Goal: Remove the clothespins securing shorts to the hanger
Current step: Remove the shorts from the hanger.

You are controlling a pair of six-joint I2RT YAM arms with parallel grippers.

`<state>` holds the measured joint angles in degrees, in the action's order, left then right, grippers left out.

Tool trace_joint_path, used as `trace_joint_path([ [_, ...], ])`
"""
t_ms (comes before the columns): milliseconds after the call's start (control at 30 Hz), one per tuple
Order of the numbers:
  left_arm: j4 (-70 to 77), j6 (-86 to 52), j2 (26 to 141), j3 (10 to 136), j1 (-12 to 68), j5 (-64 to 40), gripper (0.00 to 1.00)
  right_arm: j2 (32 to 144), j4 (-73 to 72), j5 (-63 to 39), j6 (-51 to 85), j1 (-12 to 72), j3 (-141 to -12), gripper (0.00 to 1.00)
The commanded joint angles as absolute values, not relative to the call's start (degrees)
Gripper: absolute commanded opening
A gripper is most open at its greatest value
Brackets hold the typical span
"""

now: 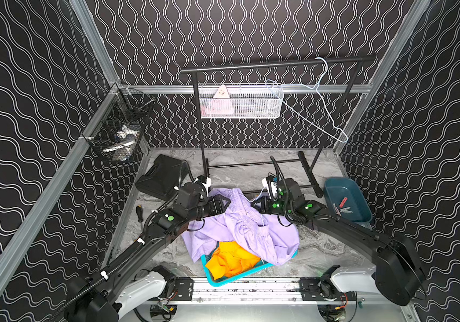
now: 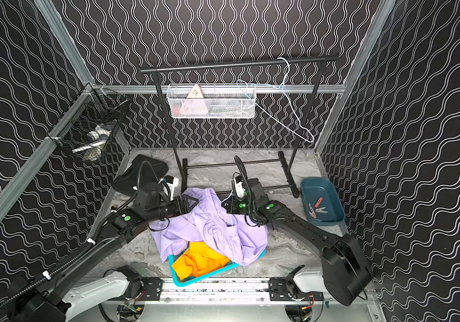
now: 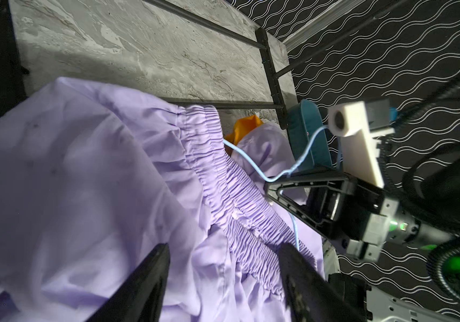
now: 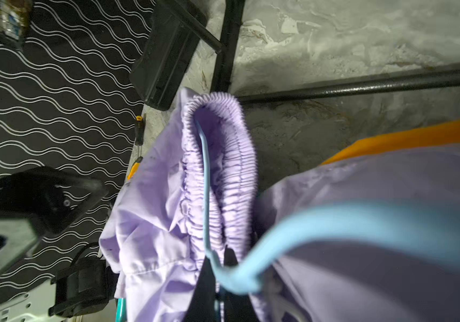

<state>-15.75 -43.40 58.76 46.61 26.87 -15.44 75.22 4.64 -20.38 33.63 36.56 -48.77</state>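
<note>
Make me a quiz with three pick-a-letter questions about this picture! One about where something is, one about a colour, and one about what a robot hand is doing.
1. Where do the clothespins lie?
A) in the dark blue tray
B) on the rack's top bar
C) in the white mesh basket

2. What colour are the second shorts, under the lilac shorts?
A) green
B) orange
C) black

3. The right gripper is:
A) wide open
B) shut on the light blue hanger
C) shut on nothing

Answers:
1 A, both top views show them inside the tray.
2 B, orange cloth peeks out below the lilac.
3 B, the right wrist view shows the hanger wire pinched in it.
</note>
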Motion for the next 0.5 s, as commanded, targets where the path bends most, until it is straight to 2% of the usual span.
trace_joint_path([
  [0, -16.49, -41.67, 59.55, 49.1, 26.89, -12.04, 0.68, 71.63, 4.64, -19.91, 30.43, 37.76, -49.48, 0.03],
  [233, -18.9, -38.01, 61.87, 55.18, 26.0, -6.59, 0.71, 62.56, 6.41, -18.95, 23.43, 42.01, -48.93, 0.01],
  [467, -20.56, -37.19, 59.41, 57.39, 18.55, -8.52, 0.75, 55.57, 3.78, -14.45, 19.89, 45.16, -45.3, 0.01],
])
